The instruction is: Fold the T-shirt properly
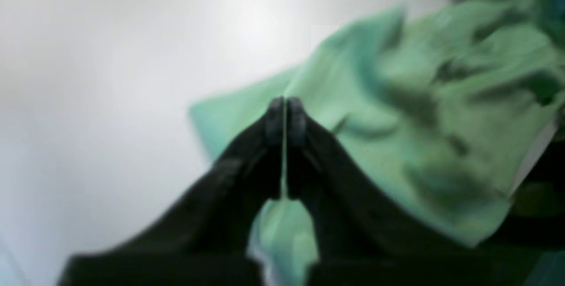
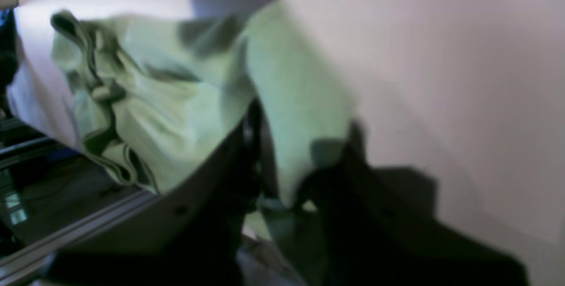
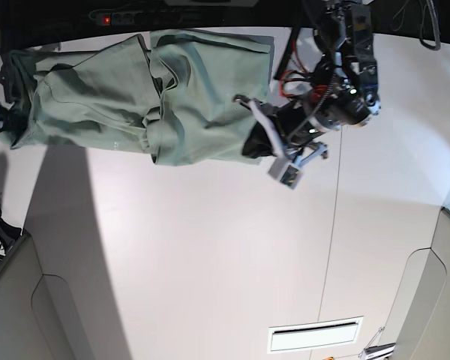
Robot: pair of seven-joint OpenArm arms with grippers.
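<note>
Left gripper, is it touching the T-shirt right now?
Not touching. In the left wrist view the left gripper is shut on nothing, the green fabric of the T-shirt lying below its fingertips.

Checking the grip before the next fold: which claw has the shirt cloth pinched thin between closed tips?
The right claw; the left claw's tips are shut on nothing, above the T-shirt. The right claw has a fold bunched between its fingers.

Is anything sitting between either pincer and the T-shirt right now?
Nothing visible does. The left pincer is shut on nothing, above the T-shirt, and green fabric runs between the right pincer's fingers. On the white table, nothing lies beside the shirt.
</note>
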